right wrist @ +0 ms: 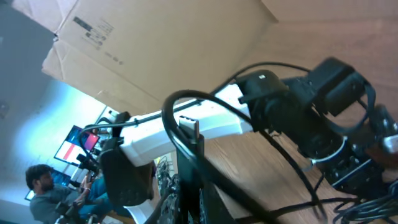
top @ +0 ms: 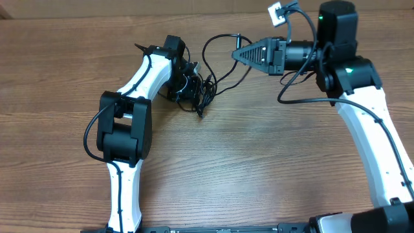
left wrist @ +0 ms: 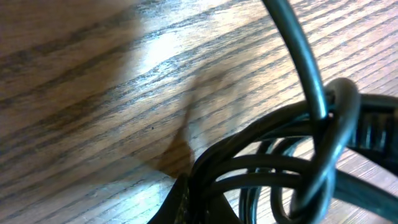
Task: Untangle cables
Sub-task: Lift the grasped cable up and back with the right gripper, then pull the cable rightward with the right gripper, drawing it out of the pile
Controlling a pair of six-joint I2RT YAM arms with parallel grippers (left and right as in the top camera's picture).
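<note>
The cables [top: 200,90] lie as a small black knot on the wooden table, left of center at the back. My left gripper [top: 190,86] is down in that knot and shut on it. In the left wrist view the looped cords [left wrist: 280,162] fill the lower right, and the dark fingers [left wrist: 181,202] are pinched on them. My right gripper [top: 237,55] points left, just right of the knot. It is shut on one strand, which arcs up and back in a loop [top: 217,40]. The right wrist view shows that cable's plug end [right wrist: 190,128] above the closed fingers [right wrist: 186,186].
A cardboard box [right wrist: 155,43] stands along the table's far edge. A small white wrist camera sits by the right arm's own wiring. Bare wood [top: 259,162] stretches between the two arms toward the front. A person [right wrist: 40,186] sits beyond the table.
</note>
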